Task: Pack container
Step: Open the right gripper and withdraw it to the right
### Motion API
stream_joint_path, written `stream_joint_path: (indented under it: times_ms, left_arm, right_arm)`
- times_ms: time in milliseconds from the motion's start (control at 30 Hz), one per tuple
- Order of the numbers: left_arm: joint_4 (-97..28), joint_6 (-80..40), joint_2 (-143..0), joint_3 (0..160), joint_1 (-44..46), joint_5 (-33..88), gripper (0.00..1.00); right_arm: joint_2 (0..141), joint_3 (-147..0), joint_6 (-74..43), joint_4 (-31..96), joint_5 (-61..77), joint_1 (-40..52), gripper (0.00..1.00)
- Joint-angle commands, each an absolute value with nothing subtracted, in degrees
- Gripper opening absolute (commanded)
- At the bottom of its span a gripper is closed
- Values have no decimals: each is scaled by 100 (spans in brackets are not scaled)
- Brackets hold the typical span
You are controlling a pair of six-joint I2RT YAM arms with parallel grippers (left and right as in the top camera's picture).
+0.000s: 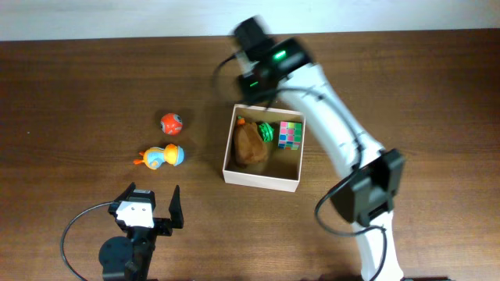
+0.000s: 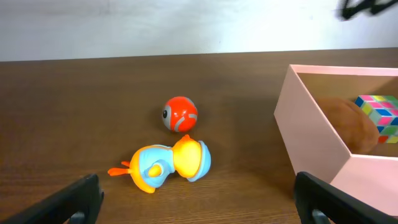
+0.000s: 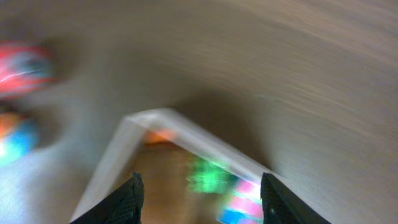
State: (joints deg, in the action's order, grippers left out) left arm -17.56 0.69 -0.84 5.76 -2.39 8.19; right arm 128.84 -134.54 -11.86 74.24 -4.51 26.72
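Note:
The container (image 1: 262, 180) is a square white-walled box with a tan inside, at mid-table. It holds a brown plush toy (image 1: 250, 144), a green toy (image 1: 267, 130) and a multicoloured cube (image 1: 291, 134). A red ball (image 1: 171, 122) and an orange-and-blue duck toy (image 1: 160, 157) lie on the table to its left. My left gripper (image 1: 152, 201) is open and empty near the front edge, with the duck (image 2: 165, 167) and ball (image 2: 180, 114) ahead of it. My right gripper (image 3: 200, 199) is open and empty above the container's far side (image 3: 186, 134); that view is blurred.
The right arm (image 1: 336, 125) stretches from the front right across the table over the container's far right corner. The container's wall (image 2: 311, 130) stands to the right of my left gripper (image 2: 199, 199). Bare dark wooden table (image 1: 78, 94) lies all around.

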Motion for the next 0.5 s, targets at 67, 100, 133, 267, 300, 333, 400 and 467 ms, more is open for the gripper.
stream_joint_path:
  times_ms: [67, 100, 133, 267, 300, 333, 400, 467]
  left_arm:
    - [-1756, 178, -30, 550, -279, 878, 99]
    - [-1756, 178, -30, 550, -279, 878, 99]
    - [-1756, 180, -30, 550, -279, 878, 99]
    - [-1756, 178, -30, 550, -279, 878, 99]
    - [-1756, 178, -30, 550, -279, 878, 99]
    - [-1756, 178, -30, 550, -279, 878, 99]
    - [-1756, 178, -30, 550, -279, 880, 99]
    - [-1756, 178, -30, 550, -279, 880, 99]
  right_arm:
    - [12853, -13397, -2344, 7738, -1144, 1459, 65]
    - [12853, -13395, -2445, 7791, -1142, 1240, 68]
    - [12853, -13386, -2499, 7854, -1142, 1026, 68]
    - [12866, -13200, -2630, 7975, -1059, 309, 73]
    - [12866, -13104, -2624, 7979, -985, 189, 74]
    - [12866, -12997, -2624, 7988, -902, 97, 75]
    - [12866, -12731, -2578, 7988, -886, -16, 79]
    - [12866, -12460, -2578, 7926, -908, -86, 86]
